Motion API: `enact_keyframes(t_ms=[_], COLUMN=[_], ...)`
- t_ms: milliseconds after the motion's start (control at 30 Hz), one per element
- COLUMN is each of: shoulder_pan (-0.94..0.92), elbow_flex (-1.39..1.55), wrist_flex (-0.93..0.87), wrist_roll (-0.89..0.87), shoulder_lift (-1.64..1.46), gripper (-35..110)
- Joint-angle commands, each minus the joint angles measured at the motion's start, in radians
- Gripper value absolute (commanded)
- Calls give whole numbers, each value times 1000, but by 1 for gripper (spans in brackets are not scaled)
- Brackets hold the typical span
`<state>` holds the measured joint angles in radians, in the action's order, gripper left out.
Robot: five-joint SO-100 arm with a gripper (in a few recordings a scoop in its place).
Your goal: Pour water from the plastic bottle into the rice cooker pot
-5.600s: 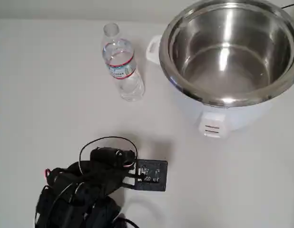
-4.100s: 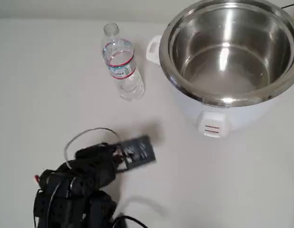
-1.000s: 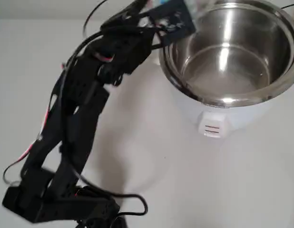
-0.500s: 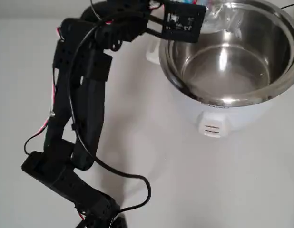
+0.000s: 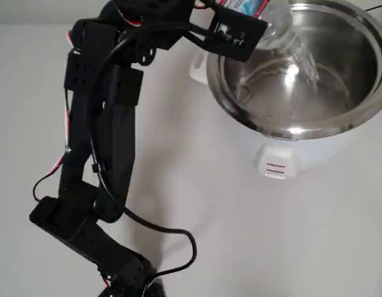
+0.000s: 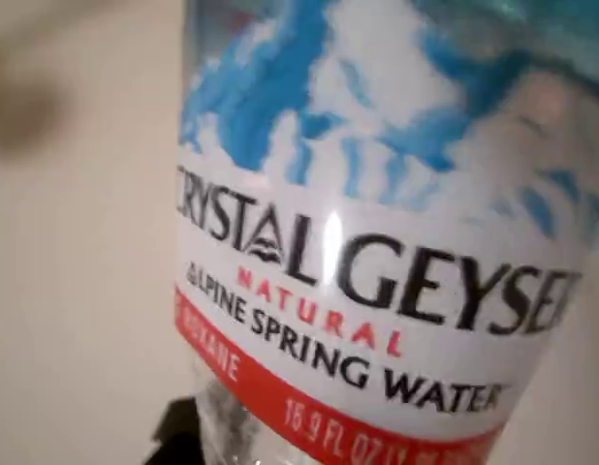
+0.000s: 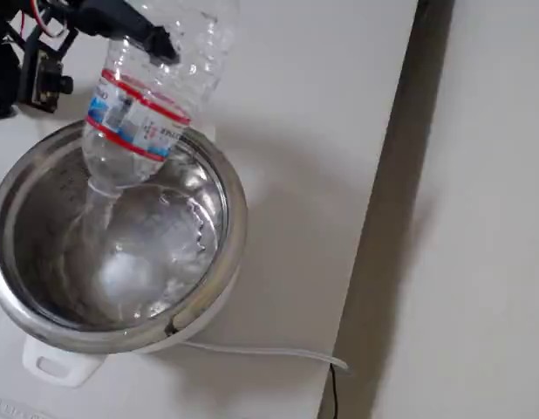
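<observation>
1. Since half a second ago the plastic bottle [image 5: 265, 18] has tipped further over the rice cooker pot [image 5: 300, 68]; water [image 5: 305, 62] now streams out of its neck. The arm [image 5: 98, 142] base holds the same spot, wrist rolled slightly.
2. Wrist view: bottle label [image 6: 377, 252] right up against the lens, white with blue art and a red band at the bottom edge. Clear ribbed plastic shows below the band. A black part sits at the bottom left, too little of it in frame to identify.
3. Overhead view: arm stretches from the bottom left up to the top edge. Black board [image 5: 235, 37] on the wrist hangs at the pot's left rim. Bottle leans mouth-down to the right, above the pot interior, not touching the steel as far as can be told.
4. Gripper [image 7: 156, 39] is clamped on the bottle body above the label; the fixed view shows a dark finger [image 7: 130, 22] pressed on the clear plastic.
5. Fixed view: bottle nearly inverted, mouth low inside the pot's rim line. Stream lands on the pot floor left of centre; a rippling pool glints there.
6. Pot sits in the white cooker body [image 5: 290, 154], handle [image 7: 56, 367] at the near side in the fixed view.
7. Beyond: white cord [image 7: 269, 353] runs along the table [image 5: 253, 241] from the cooker toward the table edge.
</observation>
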<state>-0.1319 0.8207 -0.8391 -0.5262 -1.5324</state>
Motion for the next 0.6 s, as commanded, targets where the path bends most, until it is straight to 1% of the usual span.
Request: enact_keyframes(t_ms=[0,567], shoulder_pan=[-23,-54], elbow_flex=[-123,-123], wrist_flex=[11,12], wrist_roll=[-34,-101], shoulder_lift=[-43,-71], gripper=[11,11])
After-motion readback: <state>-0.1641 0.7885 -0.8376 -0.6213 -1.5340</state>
